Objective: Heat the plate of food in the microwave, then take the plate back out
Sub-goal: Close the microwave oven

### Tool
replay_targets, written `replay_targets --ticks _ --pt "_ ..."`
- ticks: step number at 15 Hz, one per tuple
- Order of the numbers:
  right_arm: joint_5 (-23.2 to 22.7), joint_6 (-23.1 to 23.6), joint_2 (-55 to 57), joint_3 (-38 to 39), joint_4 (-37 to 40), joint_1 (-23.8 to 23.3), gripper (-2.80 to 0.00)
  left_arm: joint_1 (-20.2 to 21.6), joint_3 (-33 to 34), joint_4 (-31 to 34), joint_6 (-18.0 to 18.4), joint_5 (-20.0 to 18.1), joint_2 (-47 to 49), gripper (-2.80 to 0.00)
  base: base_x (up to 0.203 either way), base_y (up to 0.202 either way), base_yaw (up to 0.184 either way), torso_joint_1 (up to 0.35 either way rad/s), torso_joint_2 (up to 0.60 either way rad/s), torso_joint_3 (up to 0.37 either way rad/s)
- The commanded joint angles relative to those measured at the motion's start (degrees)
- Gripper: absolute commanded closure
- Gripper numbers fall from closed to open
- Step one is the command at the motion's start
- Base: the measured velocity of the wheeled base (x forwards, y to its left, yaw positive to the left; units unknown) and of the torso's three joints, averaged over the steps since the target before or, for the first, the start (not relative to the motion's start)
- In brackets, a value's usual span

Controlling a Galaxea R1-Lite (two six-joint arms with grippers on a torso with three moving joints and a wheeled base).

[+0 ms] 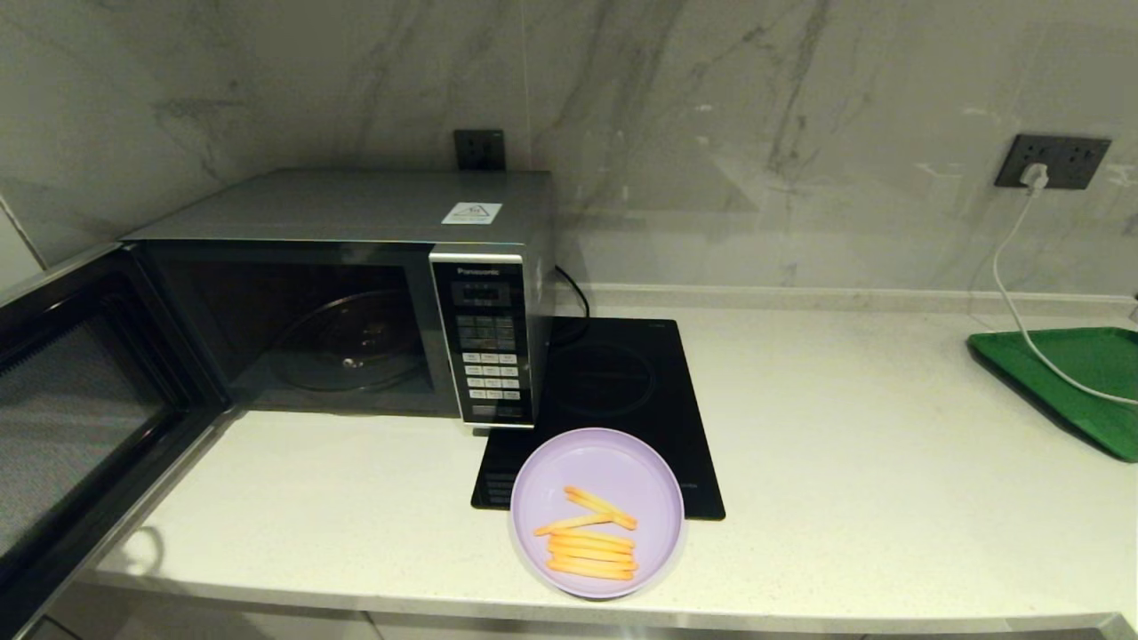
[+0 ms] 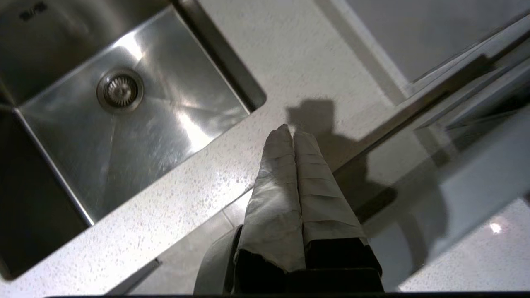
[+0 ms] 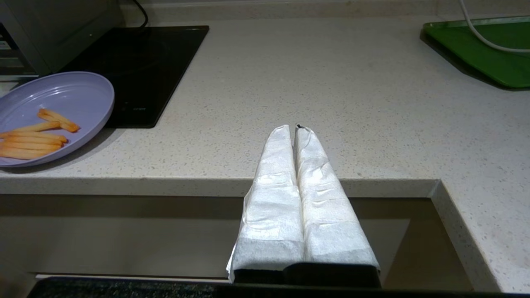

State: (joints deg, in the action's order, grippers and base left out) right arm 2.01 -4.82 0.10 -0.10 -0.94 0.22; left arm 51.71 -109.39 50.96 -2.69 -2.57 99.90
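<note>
The lilac plate of food (image 1: 597, 511) with several orange-yellow sticks rests near the counter's front edge, partly on the black hob; it also shows in the right wrist view as the plate (image 3: 54, 116). The silver Panasonic microwave (image 1: 356, 293) stands at the back left with its door (image 1: 80, 418) swung open and its glass turntable bare. Neither arm shows in the head view. My right gripper (image 3: 293, 129) is shut and empty, off the counter's front edge, right of the plate. My left gripper (image 2: 293, 131) is shut and empty, over the counter between the sink and the open door.
A black induction hob (image 1: 613, 391) lies right of the microwave. A green tray (image 1: 1076, 382) sits at the far right with a white cable (image 1: 1013, 293) from a wall socket across it. A steel sink (image 2: 120, 116) lies left of the microwave.
</note>
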Motion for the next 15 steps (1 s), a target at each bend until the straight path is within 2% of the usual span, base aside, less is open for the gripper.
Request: replay_targets --ticks 1,5,7,10,13,15 --pt "0.01 -0.02 -0.01 0.01 -0.03 0.09 0.0 0.32 2.86 0.36 -0.03 -0.39 0.76 0.0 0.0 0.0 0.0 0.0 0.0 0.0" --pt "0.01 -0.02 -0.01 0.01 -0.03 0.13 0.0 -1.56 6.09 4.21 0.19 -4.06 -2.63 0.0 0.0 0.0 0.0 0.0 0.0 0.0" --pt "0.01 -0.02 -0.01 0.01 -0.03 0.04 0.0 -5.74 7.89 7.26 0.05 -6.5 -6.33 0.0 0.0 0.0 0.0 0.0 0.0 0.0" --pt "0.01 -0.02 -0.01 0.01 -0.03 0.04 0.0 -12.83 12.0 7.96 -0.99 -6.97 -11.71 0.0 0.0 0.0 0.0 0.0 0.0 0.0" --pt "0.01 -0.02 -0.01 0.01 -0.03 0.04 0.0 -20.27 14.22 8.19 -5.54 -6.64 -14.92 0.0 0.0 0.0 0.0 0.0 0.0 0.0" --pt "0.01 -0.02 -0.01 0.01 -0.03 0.04 0.0 -23.72 16.89 9.18 -7.49 -6.5 -17.15 0.0 0.0 0.0 0.0 0.0 0.0 0.0"
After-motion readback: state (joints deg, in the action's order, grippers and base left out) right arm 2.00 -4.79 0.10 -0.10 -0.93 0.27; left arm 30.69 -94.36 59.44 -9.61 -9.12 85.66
